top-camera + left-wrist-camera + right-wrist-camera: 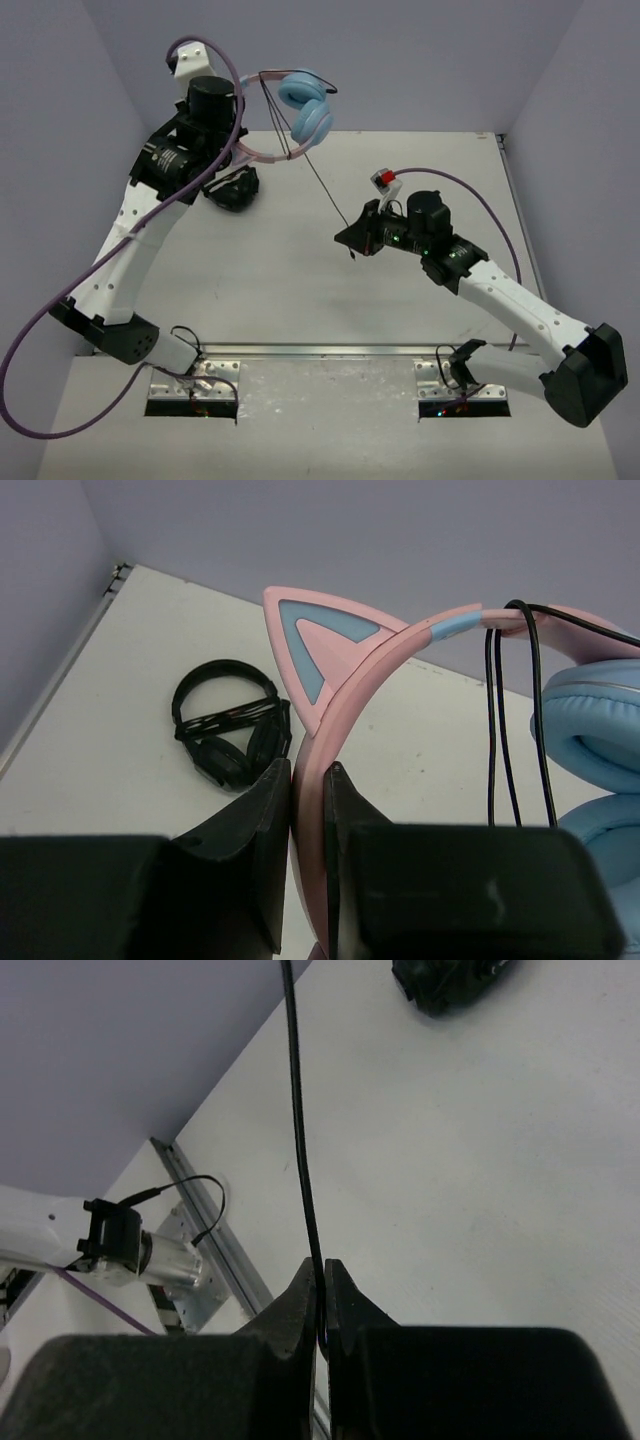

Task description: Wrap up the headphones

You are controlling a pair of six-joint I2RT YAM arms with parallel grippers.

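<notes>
left gripper: clamped shut on the pink headband, one finger on each face of the band, just below the cat ear.
right gripper: pinched closed on the thin black cable, which rises straight out from between its fingertips.
headphones: held in the air by the left gripper over the far left part of the table. They touch no surface, and the top view shows the band arching out from the fingers.
earcups: light blue and round. In the top view they hang together at the right end of the band, and they sit at the right edge of the left wrist view.
cable route: several strands are draped over the headband beside the earcups. From there one straight line slants down to the right gripper above mid-table.
black headphones: lying flat on the table under the left arm, well apart from the pink pair. They also show at the top edge of the right wrist view.
table: white, and the right gripper hangs above it.
</notes>
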